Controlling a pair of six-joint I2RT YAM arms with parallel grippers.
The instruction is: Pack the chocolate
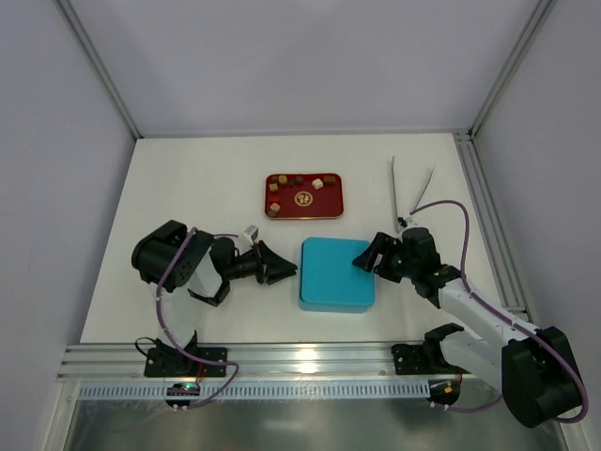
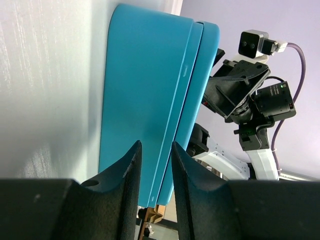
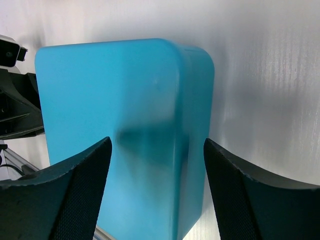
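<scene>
White table point(image 1: 188, 188), pale walls point(image 1: 56, 188) around you: the chocolate point(image 1: 299, 180) sits in the red tray point(image 1: 329, 200) behind the closed blue box point(image 1: 335, 277). Your left gripper point(image 1: 289, 270) shows a narrow gap; your right gripper point(image 1: 364, 256) spreads wide beside the box.

Lab test cell: aluminium frame point(image 1: 99, 66), plain walls point(image 1: 282, 56), white table point(image 1: 188, 178).

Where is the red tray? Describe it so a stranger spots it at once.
On the white table, look past the blue box at the centre. The red tray sits just beyond it, the only red thing there, with a round gold-and-white emblem and small brown chocolate pieces around it.
</scene>
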